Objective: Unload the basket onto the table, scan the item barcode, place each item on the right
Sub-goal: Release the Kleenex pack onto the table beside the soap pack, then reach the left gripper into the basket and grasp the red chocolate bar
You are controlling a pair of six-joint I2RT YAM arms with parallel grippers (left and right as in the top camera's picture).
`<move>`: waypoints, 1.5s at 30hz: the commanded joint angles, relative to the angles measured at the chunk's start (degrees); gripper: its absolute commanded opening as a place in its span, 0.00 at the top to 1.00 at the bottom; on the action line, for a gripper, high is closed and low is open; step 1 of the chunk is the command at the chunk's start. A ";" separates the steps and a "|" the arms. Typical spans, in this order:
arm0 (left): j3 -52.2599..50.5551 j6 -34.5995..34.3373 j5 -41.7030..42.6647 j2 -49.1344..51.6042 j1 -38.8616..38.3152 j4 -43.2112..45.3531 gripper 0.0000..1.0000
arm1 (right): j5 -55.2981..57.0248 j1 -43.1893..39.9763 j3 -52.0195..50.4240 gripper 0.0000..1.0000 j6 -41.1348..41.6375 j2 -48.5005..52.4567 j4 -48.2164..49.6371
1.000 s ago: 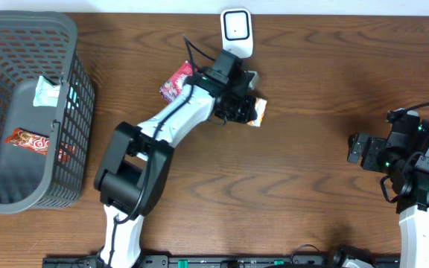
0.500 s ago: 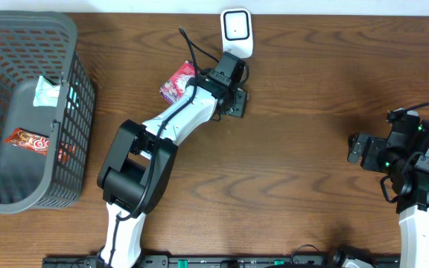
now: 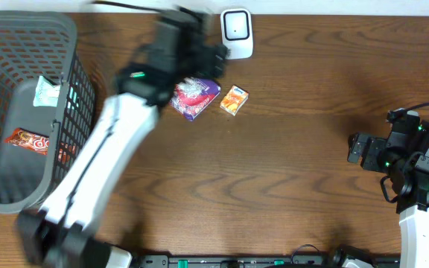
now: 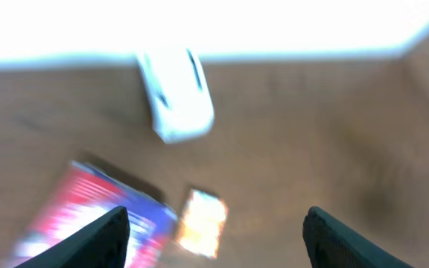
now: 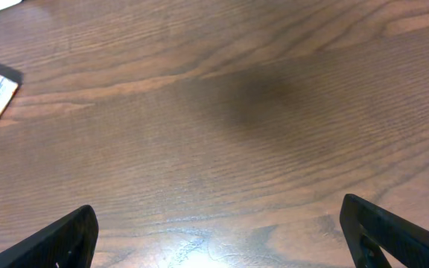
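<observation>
Table (image 3: 311, 89), brown wood-grain top, bearing all entries below; clock positions are read on the overhead view, with 12 at the far edge.

Grey plastic lattice basket (image 3: 28, 24), at 9 o'clock, filling the table's left end.

White left arm (image 3: 110, 141), motion-blurred, reaching from 7 o'clock up to about 11 o'clock. The left gripper (image 4: 214, 227) is above the table beside the scanner. Its dark jaws stand wide apart with nothing between them.

Black-and-white right arm (image 3: 423, 171), at 4 o'clock, well apart from every packet. The right gripper (image 5: 218, 234) is over bare wood, jaws spread fully and empty.

White rounded barcode scanner (image 3: 236, 33), at 12 o'clock on the far edge, its dark window facing up.

Purple-and-pink glossy snack packet (image 3: 194, 97), lying flat at the scanner's 7 o'clock.

Red-brown candy bar wrapper (image 3: 27, 139), on the basket floor, toward its 7 o'clock.

Pale green-and-white sachet (image 3: 48, 91), on the basket floor, at 1 o'clock from the candy bar.

Small orange rectangular packet (image 3: 234, 100), the item just put down. It lies loose on the table at the scanner's 6 o'clock, near it but not touching, and just beside the purple packet at that packet's 3 o'clock. Whether those two touch cannot be told.
</observation>
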 commanded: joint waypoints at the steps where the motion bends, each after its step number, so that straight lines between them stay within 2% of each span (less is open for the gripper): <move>1: 0.42 -0.13 -4.17 -5.88 7.50 -0.44 0.25 | 0.26 -0.24 0.90 0.01 0.52 0.11 -0.11; 2: 0.42 -0.13 -5.57 -7.43 10.25 -0.70 0.19 | 0.26 -0.24 0.90 0.01 0.52 0.11 -0.11; 5: 0.39 -0.17 -7.04 -10.34 18.47 -2.51 0.16 | 0.26 -0.24 0.90 0.01 0.52 0.11 -0.11; 10: 0.39 -7.15 -7.89 -10.78 33.62 -8.07 0.15 | 0.26 -0.24 0.90 0.01 0.52 0.11 -0.11; 17: 0.33 -15.17 -18.73 -6.19 45.64 -20.44 0.15 | 0.26 -0.24 0.90 0.01 0.52 0.11 -0.11; 21: 0.00 -20.76 -27.89 -1.49 47.89 -25.62 0.15 | 0.26 -0.24 0.90 0.01 0.52 0.11 -0.11; 24: -0.72 -23.67 -32.41 2.38 48.41 -26.03 0.15 | 0.26 -0.24 0.90 0.01 0.52 0.11 -0.11; 35: -0.92 -27.39 -31.30 21.09 49.11 -25.81 0.15 | 0.26 -0.24 0.90 0.01 0.52 0.11 -0.11; 40: -0.92 -27.34 -26.56 26.91 49.11 -24.76 0.15 | 0.26 -0.24 0.90 0.01 0.52 0.11 -0.11; 45: -0.92 -27.30 -26.38 30.34 49.11 -23.87 0.15 | 0.26 -0.24 0.90 0.01 0.52 0.11 -0.11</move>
